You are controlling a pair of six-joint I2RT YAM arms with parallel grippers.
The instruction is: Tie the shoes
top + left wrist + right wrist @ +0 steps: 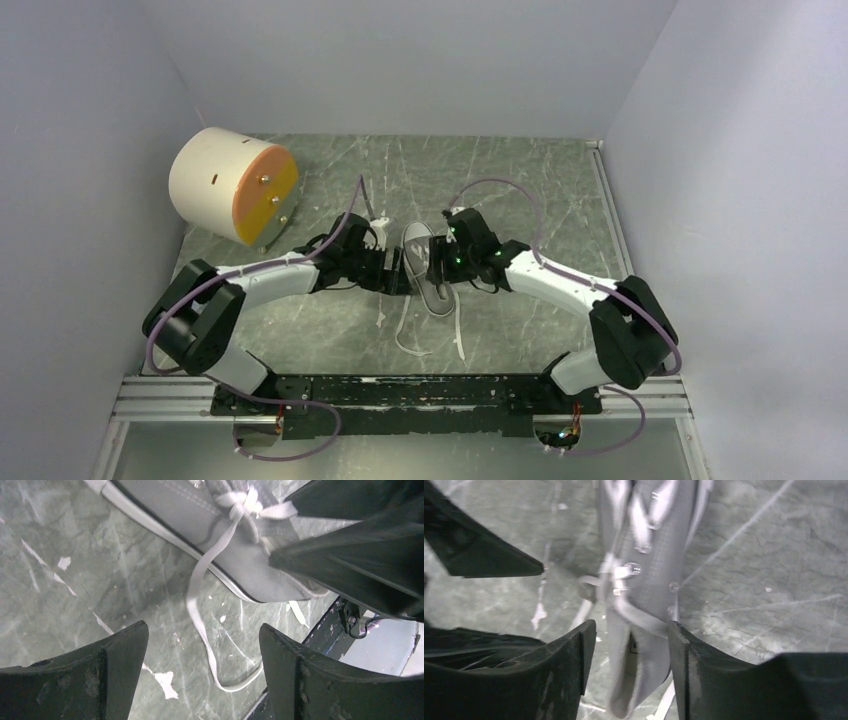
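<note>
Right up at the lens on the left wrist cam, your left pincer (202, 627) is hanging with its fingers spread wide apart and gripping nothing; one white lace (200, 567) is just trailing across the green marbled desk (75, 630) under the gap. That lace is running up to a small knot (242, 502) on the grey sneaker (170, 505), which is sitting on its sole in the middle of the desk between both arms, white toe cap pointing away from the bases and heel toward them. Your right pincer (631, 624) is hovering over the middle of the shoe with its fingers apart too, straddling the lacing. I'm seeing a sliver of gap on one side, so it's not clamping anything as far as I can tell, though that view is coming through pretty blurry. Both pincers are crowding the shoe from opposite sides, tips close together over the lacing. Loose lace ends (410, 340) are trailing over the desk toward the black mounting rail (400, 395) at the near edge. Way off in the far left corner, a cream drum with an orange face (225, 190) is lying on its side, well apart from everything.
</note>
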